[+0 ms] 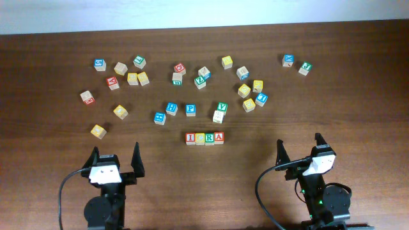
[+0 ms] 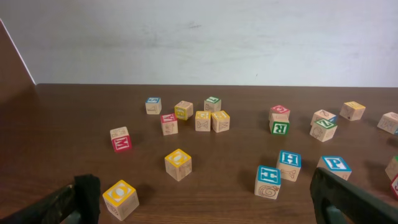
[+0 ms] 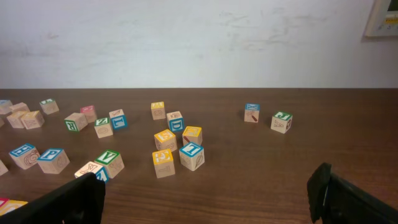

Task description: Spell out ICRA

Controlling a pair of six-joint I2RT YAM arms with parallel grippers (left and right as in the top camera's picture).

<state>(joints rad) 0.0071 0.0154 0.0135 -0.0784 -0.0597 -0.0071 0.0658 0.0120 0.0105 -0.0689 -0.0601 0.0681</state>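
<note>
Near the front centre of the table (image 1: 358, 108), four blocks (image 1: 204, 138) lie side by side in one straight row, touching, reading I, C, R, A from left to right in the overhead view. Behind the row, roughly twenty-six loose blocks (image 1: 190, 109) are scattered across the table. The count is uncertain because some sit tight against one another and may be stacked. Their faces are edged in blue, yellow, red or green.

Two grippers sit at the near edge, one on each side of the row and well apart from it. The left gripper (image 1: 115, 155) has its jaws wide apart and holds nothing. The right gripper (image 1: 299, 147) is likewise spread and empty.

The table is dark brown wood with visible grain. A plain pale wall (image 1: 192, 9) rises behind its far edge.
</note>
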